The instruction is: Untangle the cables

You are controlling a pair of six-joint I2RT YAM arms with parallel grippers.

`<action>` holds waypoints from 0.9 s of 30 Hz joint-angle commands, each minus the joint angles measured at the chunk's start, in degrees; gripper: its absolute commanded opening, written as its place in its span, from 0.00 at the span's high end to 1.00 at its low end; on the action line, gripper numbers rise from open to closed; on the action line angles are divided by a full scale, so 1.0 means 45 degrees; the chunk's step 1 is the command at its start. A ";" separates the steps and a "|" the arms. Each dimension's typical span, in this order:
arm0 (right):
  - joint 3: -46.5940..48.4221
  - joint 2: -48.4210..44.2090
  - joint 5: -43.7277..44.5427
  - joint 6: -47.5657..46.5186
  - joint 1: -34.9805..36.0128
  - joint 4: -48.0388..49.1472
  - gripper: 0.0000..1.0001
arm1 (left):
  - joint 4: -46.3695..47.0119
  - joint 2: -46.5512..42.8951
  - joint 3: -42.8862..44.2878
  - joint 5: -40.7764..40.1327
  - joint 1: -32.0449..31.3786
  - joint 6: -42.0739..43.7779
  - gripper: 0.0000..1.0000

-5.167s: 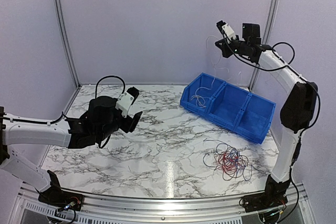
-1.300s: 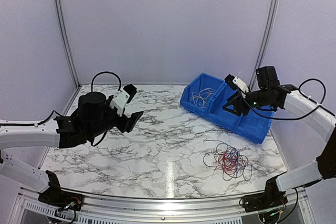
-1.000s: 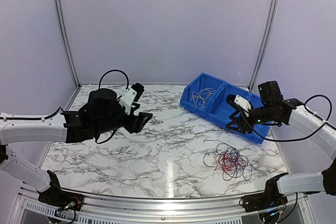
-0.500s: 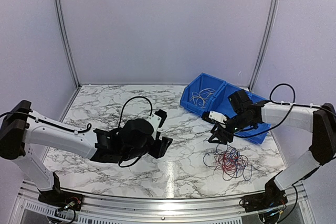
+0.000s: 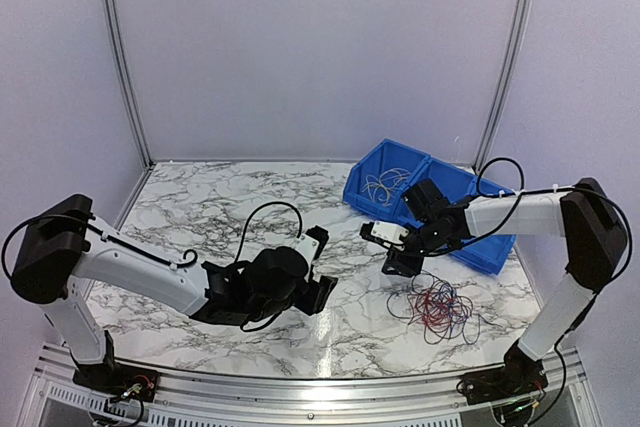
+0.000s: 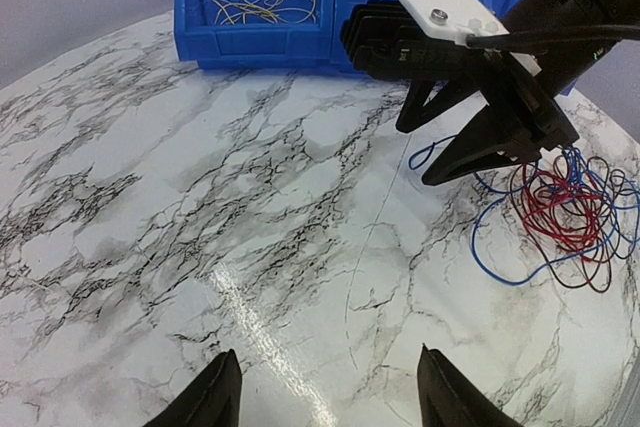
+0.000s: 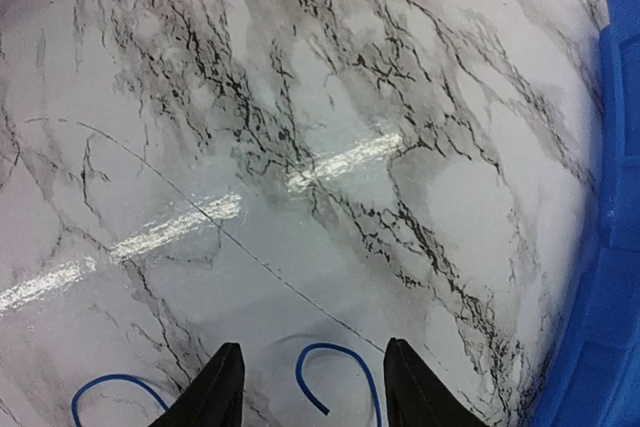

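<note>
The cables [image 5: 440,307] lie as a red and dark blue tangle on the marble at the front right; the left wrist view shows the tangle [image 6: 565,212] too. My right gripper [image 5: 400,263] hangs open just above the tangle's left edge, fingers pointing down. In its wrist view, a loose blue cable end [image 7: 340,362] curls on the table between the open right gripper [image 7: 312,357] fingers, which do not hold it. My left gripper [image 5: 322,292] stands open low over the table's middle, left of the tangle, nothing between its fingers [image 6: 228,387]. It faces the right gripper [image 6: 415,152].
A blue bin [image 5: 470,237] with compartments stands at the back right; its left compartment holds pale tan wires [image 5: 385,185]. The bin's front wall [image 6: 260,37] shows in the left wrist view. One hair-thin pale strand [image 6: 370,247] lies on the marble between the grippers.
My right gripper has come down and left from the bin to the tangle's left edge. My left arm has swung right and lowered toward the table's middle.
</note>
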 commanded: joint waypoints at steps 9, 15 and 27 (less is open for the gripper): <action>0.0179 0.0293 0.0967 0.0276 0.0075 0.0419 0.69 | 0.1059 0.0809 0.1109 0.0477 -0.0081 0.0369 0.37; 0.0140 0.0281 0.0798 0.0332 0.0075 0.0281 0.73 | 0.1196 0.0852 0.1134 0.0742 -0.0081 0.0342 0.37; 0.0470 -0.1065 -0.0171 0.0667 0.0036 -0.0259 1.00 | 0.1753 0.1078 0.1305 0.1151 -0.0081 0.0877 0.37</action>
